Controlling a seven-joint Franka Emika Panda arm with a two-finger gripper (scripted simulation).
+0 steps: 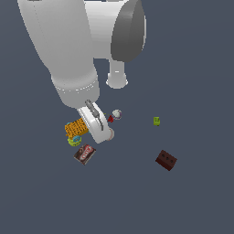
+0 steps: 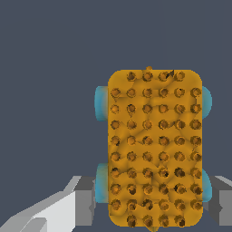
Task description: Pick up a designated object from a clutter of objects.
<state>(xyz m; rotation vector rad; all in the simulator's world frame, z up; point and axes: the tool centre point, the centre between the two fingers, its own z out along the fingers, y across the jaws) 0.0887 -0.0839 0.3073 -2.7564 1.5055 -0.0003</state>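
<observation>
Straddling the orange block (image 2: 154, 147), the gripper (image 2: 152, 204) has one grey finger (image 2: 84, 201) at each long side of it, as the wrist view shows. The jaws stand spread wide, about as wide as the block itself. Whether the pads touch the cyan edging cannot be told, nor whether the block is gripped. The block fills much of the wrist view, its top studded with rows of small dark dimples and cyan-blue lobes poking out at its sides.

In the exterior view the gripper (image 1: 101, 131) is hidden behind the white hand of the arm, which reaches down over the cluster of items. The orange block (image 1: 76, 128) shows against the dark floor (image 1: 192, 201) just beside the hand, on the exterior view's left of it. A yellow-green ball (image 1: 74, 141) shows at the block's near edge. Just below that lies the brown-and-red packet (image 1: 84, 154), flat on the floor. On the other side of the hand a small grey ball (image 1: 117, 114) rests near a bit of red that is too small to make out. Well apart, toward the exterior view's right, are a tiny green piece (image 1: 156, 120) and the dark red brick (image 1: 166, 160).
</observation>
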